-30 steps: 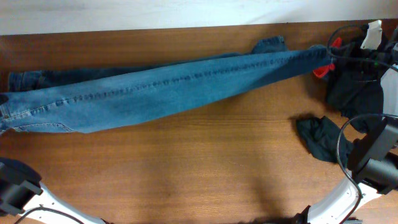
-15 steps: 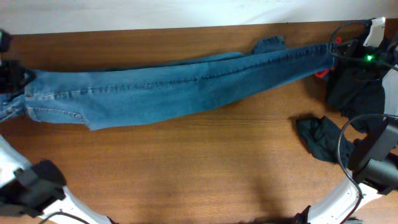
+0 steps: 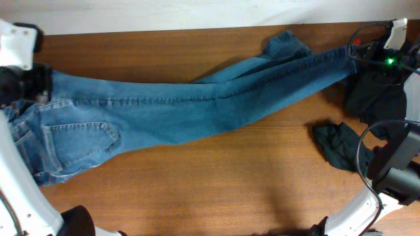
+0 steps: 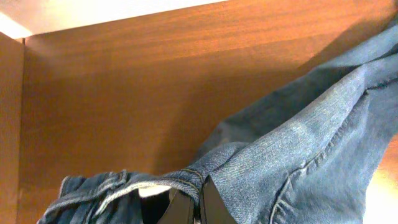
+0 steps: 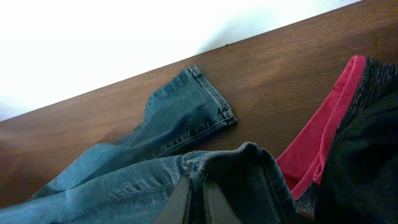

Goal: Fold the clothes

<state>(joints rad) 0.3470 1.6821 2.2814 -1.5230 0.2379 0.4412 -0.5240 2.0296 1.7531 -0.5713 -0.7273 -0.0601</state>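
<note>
- Where the wooden table meets the pale wall along its far edge, the jeans are held stretched above it. They reach almost from the left edge to the right edge, with the waist at the left and the legs running toward the far right corner.
- Left gripper: the jaws are pressed narrow and pinch the waistband close to the table's left edge. A back pocket faces up just on the near side of the grip.
- Right gripper: the jaws are closed tight on a fold of denim at the end of one leg, near the far right corner. That fold is held above the wood, though from here I cannot tell how far.
- The free hem of the other leg lies flat beside the far edge, apart from the right gripper.
- A red garment lies just beside the gripped denim, partly under a dark garment at the right edge.
- A smaller dark cloth lies by itself, further toward the near right corner.
</note>
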